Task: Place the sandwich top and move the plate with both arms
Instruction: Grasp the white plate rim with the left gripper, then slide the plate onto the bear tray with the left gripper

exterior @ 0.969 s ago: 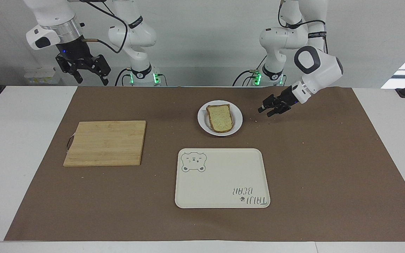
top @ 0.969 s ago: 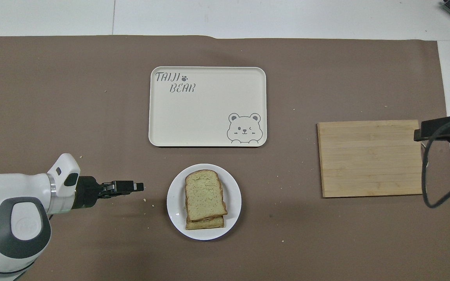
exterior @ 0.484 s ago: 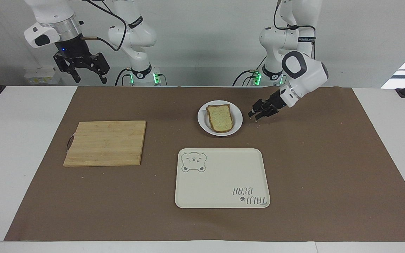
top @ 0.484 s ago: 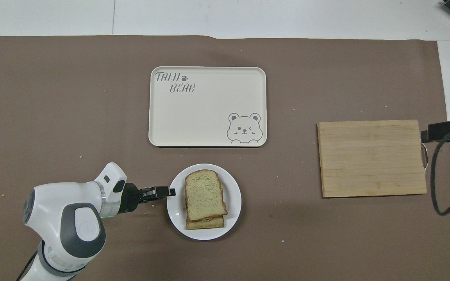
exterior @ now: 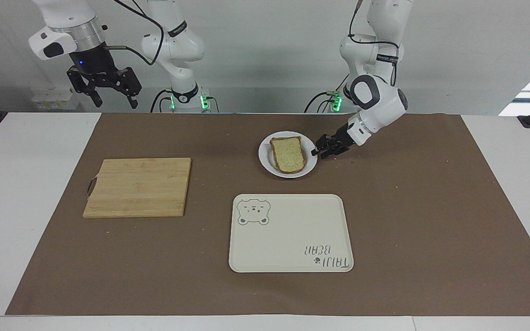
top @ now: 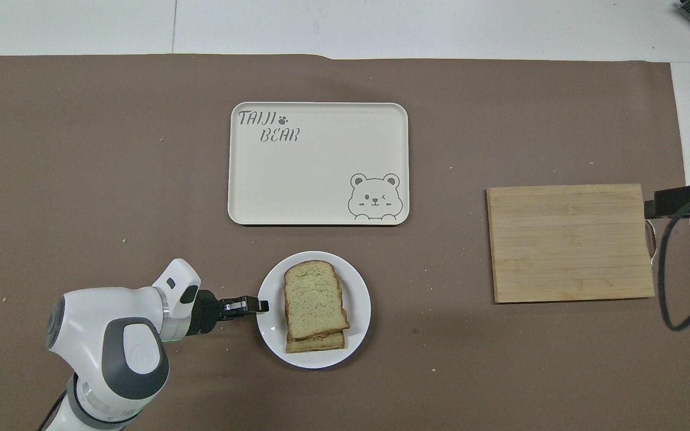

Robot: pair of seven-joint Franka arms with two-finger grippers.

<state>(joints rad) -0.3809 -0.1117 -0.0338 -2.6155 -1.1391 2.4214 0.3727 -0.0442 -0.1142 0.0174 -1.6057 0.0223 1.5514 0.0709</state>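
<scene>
Nearest robots: small round white plate (exterior: 288,171) (top: 360,302), pale speckled bread slice w/ brown crust (exterior: 287,154) (top: 314,299) stacked on another slice. Left pincer (exterior: 320,151) (top: 259,306) at plate rim; grip: cannot tell. Right pincer (exterior: 104,90) raised over tabletop's (exterior: 412,202) right-arm end, spread wide, empty. Farther out: cream rectangular bear tray (exterior: 290,233) (top: 318,163).

The top bread slice (top: 315,302) hides most of the slice beneath it (top: 316,342). In the overhead view, the right hand (top: 689,202) is cut off at the edge. Whether the left hand (exterior: 319,151) grips the plate (exterior: 267,163) rim cannot be told.
</scene>
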